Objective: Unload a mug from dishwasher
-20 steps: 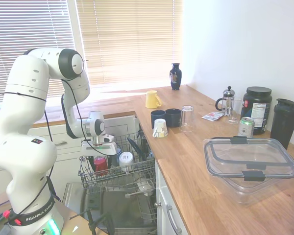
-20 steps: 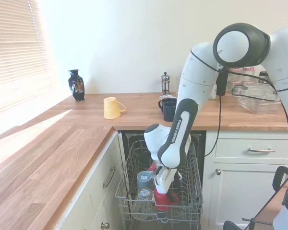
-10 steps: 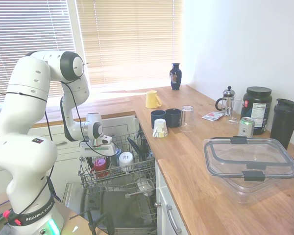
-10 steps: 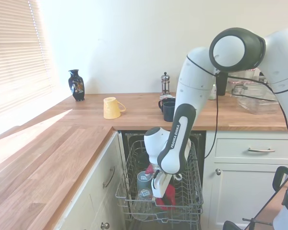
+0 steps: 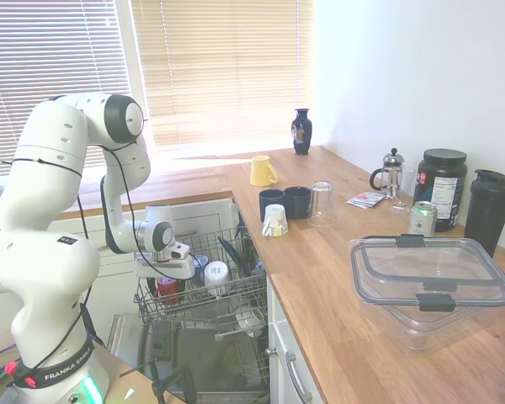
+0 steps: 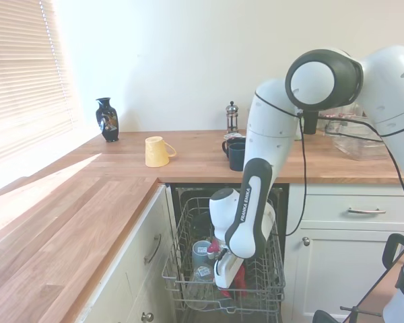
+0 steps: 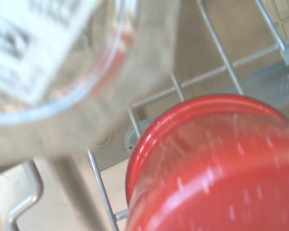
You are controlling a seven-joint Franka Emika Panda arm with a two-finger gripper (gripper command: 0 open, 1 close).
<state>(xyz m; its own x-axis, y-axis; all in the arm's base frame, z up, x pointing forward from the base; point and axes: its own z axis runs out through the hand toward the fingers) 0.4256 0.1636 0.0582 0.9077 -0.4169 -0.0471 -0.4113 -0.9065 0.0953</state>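
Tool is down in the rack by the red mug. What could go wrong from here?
1. The red mug sits between rack wires; it may snag as it is lifted.
2. A clear glass stands right beside the mug; the tool might knock it.
3. The jaws are still open; the mug might slip as they close.

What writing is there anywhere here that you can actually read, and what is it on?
"FRANKA EMIKA": down the arm's forearm in the second exterior view.
"FRANKA EM...": on the band around the arm's base, cut off.
Black tub label: too small to read.
Green can: too small.
Clear glass print in the wrist view: blurred.
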